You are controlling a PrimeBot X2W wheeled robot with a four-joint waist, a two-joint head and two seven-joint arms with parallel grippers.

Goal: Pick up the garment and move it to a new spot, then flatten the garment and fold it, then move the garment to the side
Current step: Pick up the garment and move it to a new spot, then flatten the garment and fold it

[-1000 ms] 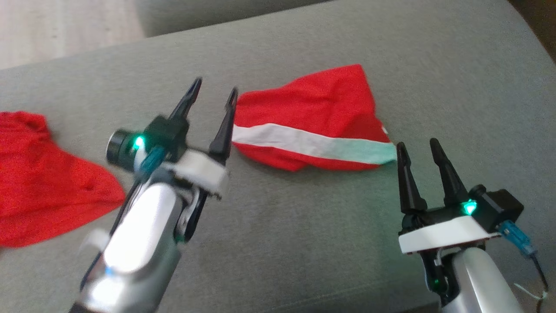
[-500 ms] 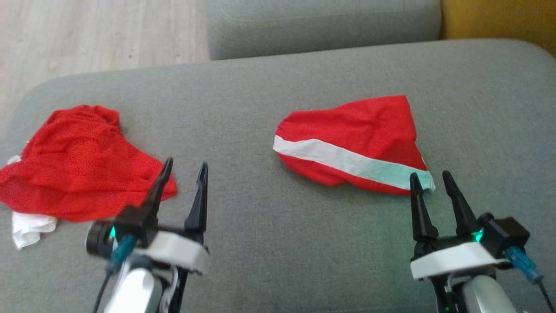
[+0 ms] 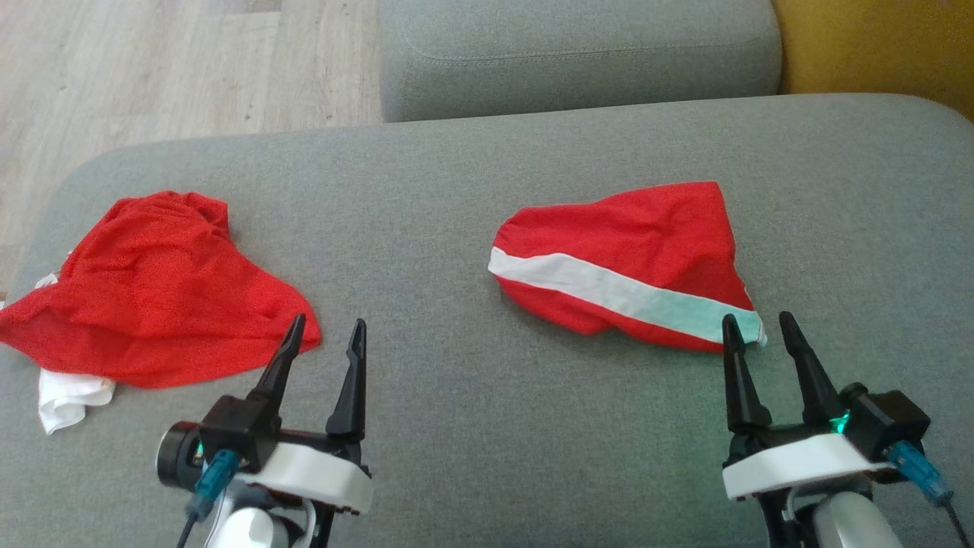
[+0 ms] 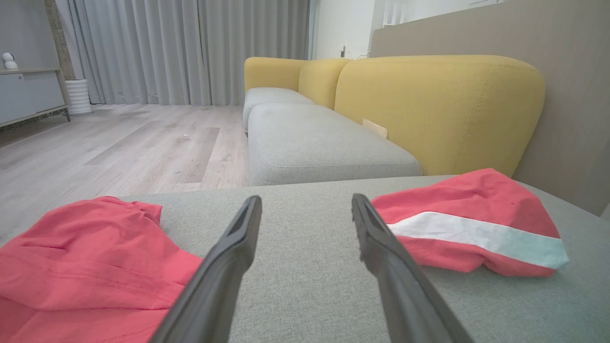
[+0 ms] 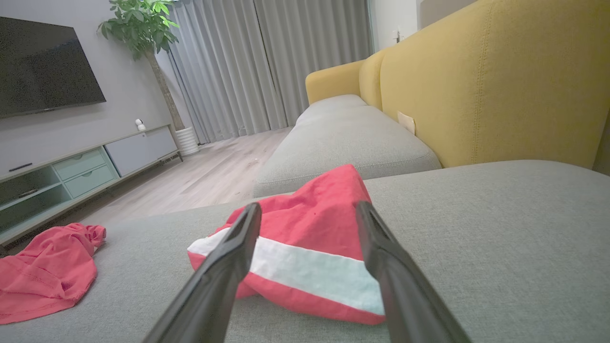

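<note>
Left tool (image 3: 327,323) nearer plain garment (image 3: 152,297) (television (image 5: 43,66) beyond)

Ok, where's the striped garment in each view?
Head: striped garment right of centre, just above the right gripper.
Left wrist: right side.
Right wrist: centre, dead ahead.
Shared landmark: plain red garment, to its left in every view.

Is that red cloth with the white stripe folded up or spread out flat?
Folded, roughly: the striped garment lies doubled over in a compact, wrinkled bundle.
</note>
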